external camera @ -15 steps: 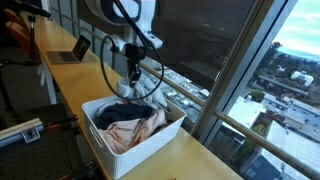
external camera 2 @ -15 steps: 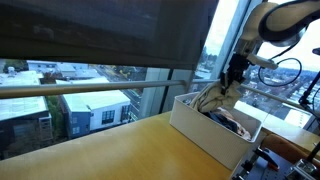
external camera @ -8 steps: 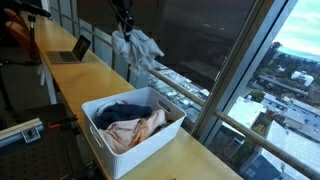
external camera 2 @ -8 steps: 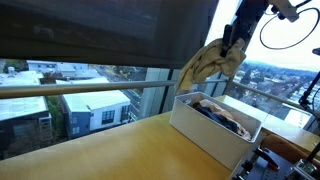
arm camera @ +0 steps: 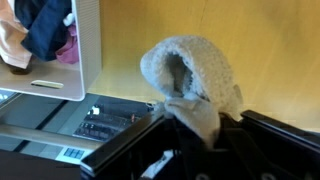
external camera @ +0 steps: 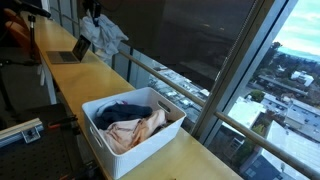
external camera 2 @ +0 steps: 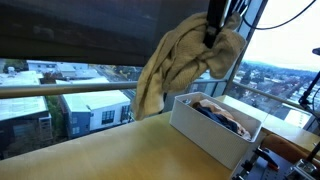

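Observation:
My gripper (arm camera: 195,125) is shut on a fleecy beige-grey cloth (arm camera: 190,75) and holds it high in the air. In both exterior views the cloth hangs from the gripper (external camera 2: 213,30), well above the wooden table and away from the white bin (external camera: 100,140); the cloth (external camera: 104,35) dangles near the top of the picture, and in an exterior view it drapes wide (external camera 2: 175,65). The white bin (external camera 2: 190,125) holds several other clothes, dark blue and peach. The bin also shows in the wrist view (arm camera: 85,50).
A long wooden table (external camera: 170,160) runs beside tall windows with a dark blind (external camera 2: 90,30). A laptop (external camera: 75,50) sits further along the table. A metal rail (external camera: 175,85) runs along the glass.
The gripper has lifted the cloth out of the bin, risen high and carried it away from the bin along the table. The cloth now hangs free.

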You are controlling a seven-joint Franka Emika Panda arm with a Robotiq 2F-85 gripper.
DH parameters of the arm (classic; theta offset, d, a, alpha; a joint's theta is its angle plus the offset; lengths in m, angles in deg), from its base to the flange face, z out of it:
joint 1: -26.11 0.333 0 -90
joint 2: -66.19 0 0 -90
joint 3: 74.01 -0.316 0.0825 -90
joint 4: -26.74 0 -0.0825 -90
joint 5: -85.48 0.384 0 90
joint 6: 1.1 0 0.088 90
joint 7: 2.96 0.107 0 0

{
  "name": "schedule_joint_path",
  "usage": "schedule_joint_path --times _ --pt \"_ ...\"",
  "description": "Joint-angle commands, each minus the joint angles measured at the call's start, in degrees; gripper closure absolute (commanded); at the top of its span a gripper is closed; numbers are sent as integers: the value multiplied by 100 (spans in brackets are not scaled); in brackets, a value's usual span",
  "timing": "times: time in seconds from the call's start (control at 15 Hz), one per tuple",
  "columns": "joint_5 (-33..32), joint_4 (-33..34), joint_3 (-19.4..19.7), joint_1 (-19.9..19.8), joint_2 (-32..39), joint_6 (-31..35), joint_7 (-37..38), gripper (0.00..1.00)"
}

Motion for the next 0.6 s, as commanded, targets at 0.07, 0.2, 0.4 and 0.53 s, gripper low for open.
schedule_joint_path --times 0.07,0.2,0.4,0.53 --pt "-331 472 47 394 850 -182 162 58" --pt "-399 495 176 445 971 -192 110 50" --pt "-375 471 383 357 907 -215 -4 30" --pt "-367 398 530 282 803 -182 -34 15"
